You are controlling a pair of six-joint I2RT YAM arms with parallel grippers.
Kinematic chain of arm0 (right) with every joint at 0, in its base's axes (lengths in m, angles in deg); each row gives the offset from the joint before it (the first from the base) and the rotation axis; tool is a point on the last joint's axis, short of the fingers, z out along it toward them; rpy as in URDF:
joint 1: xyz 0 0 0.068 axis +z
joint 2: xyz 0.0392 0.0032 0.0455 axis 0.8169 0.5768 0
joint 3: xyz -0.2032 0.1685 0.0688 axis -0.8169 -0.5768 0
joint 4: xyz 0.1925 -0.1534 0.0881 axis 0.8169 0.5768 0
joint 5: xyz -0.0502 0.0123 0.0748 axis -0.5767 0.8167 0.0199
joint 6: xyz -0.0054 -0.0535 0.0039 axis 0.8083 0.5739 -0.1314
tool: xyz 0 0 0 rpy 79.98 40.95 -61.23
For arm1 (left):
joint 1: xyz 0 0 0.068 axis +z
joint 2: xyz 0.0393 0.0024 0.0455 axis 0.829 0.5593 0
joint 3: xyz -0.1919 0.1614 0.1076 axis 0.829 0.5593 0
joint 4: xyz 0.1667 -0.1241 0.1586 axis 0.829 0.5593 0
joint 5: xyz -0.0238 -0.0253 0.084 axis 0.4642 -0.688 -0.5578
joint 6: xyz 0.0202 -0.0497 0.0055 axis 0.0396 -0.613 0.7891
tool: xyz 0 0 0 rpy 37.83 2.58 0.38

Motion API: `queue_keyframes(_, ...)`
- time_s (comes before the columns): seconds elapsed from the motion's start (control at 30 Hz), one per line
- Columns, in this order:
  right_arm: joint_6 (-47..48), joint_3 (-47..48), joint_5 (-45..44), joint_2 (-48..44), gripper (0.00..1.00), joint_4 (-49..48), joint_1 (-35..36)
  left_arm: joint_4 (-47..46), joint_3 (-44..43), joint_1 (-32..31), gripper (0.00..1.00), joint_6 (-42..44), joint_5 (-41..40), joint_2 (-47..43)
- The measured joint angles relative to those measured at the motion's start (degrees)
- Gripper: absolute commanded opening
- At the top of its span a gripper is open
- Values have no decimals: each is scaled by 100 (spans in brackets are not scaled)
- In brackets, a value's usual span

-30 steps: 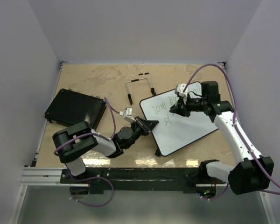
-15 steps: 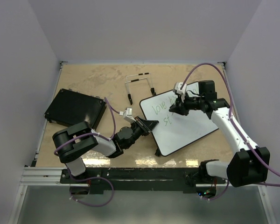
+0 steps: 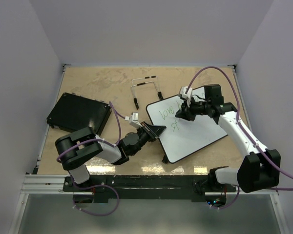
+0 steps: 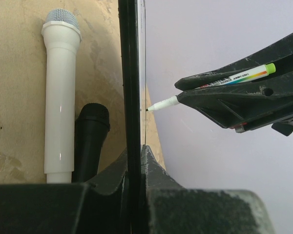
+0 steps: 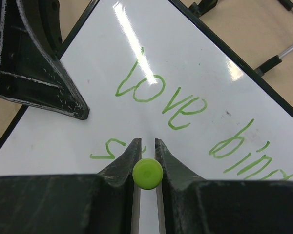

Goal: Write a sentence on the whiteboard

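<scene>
Both grippers we see clamped, right gripper point(image 5: 147, 146) on a green marker point(image 5: 147, 174) over the sentence point(image 5: 161, 100), left gripper point(image 3: 156, 130) on the whiteboard point(image 3: 195, 136) frame, centre-right overhead; only the left wrist shows a white microphone point(image 4: 61, 97), upper left.

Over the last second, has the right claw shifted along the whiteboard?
Yes. The right claw has slid left across the whiteboard, toward the left claw holding its edge.

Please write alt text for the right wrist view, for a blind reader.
The right pincer, shut on a green-capped marker seen end-on, points at the whiteboard, where green handwriting reads "love bind" and a second line starts with "s". The left pincer clamps the board's edge at upper left.
</scene>
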Motion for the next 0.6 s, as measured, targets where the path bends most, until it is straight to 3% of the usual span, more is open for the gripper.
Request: queue_keyframes(0.6, 291, -44, -72, 68, 0, 240, 37, 0, 0, 26, 0, -101, 11, 52)
